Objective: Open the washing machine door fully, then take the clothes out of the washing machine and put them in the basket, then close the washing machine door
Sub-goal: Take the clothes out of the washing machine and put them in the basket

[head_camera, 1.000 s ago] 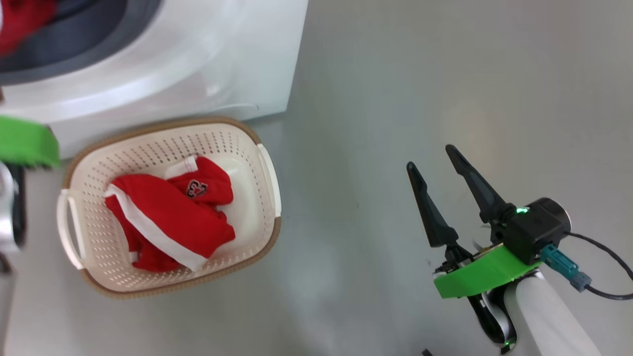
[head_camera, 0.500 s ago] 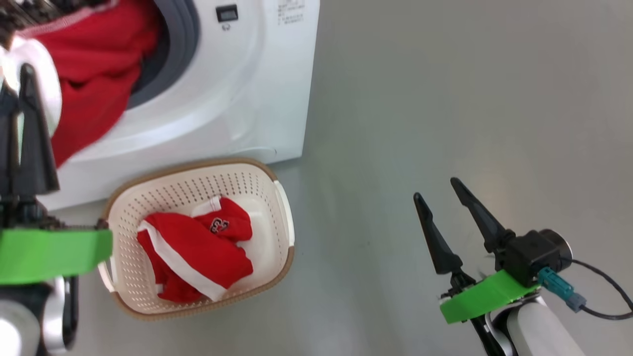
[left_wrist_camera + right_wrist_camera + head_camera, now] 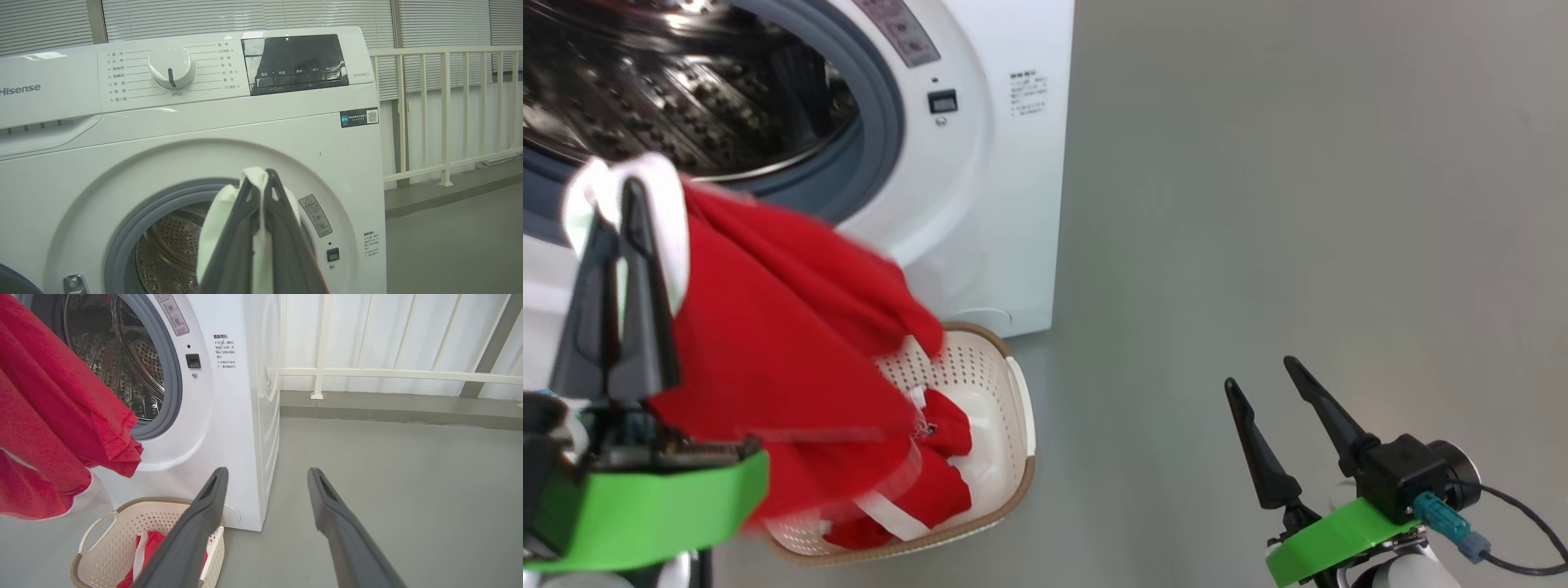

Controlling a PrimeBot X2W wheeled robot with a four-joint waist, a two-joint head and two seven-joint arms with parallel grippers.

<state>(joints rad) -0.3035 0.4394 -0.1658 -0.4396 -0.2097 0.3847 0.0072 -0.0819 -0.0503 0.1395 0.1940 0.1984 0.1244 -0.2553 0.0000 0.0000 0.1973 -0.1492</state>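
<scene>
My left gripper [image 3: 614, 200] is shut on the white edge of a bright red garment [image 3: 784, 351], which hangs in front of the washing machine [image 3: 1005, 188], outside its open steel drum [image 3: 678, 90]. The cloth drapes over the left part of the cream basket [image 3: 1019, 408], where another red piece with white stripes [image 3: 943, 482] lies. In the left wrist view the gripper [image 3: 261, 175] pinches white fabric [image 3: 214, 232]. My right gripper [image 3: 1258, 371] is open and holds nothing, over the floor to the right, also seen in its own view [image 3: 267, 473]. The open door is almost out of view.
Bare grey floor [image 3: 1298, 204] stretches to the right of the washer. A white railing [image 3: 400, 371] and a low grey step [image 3: 388, 406] run along the wall behind. The basket [image 3: 96, 535] stands right against the washer's front lower corner.
The head camera has tilted up, so the drum now shows. My left gripper has drawn the red garment out of the drum to hang over the basket. The right gripper stays open.
</scene>
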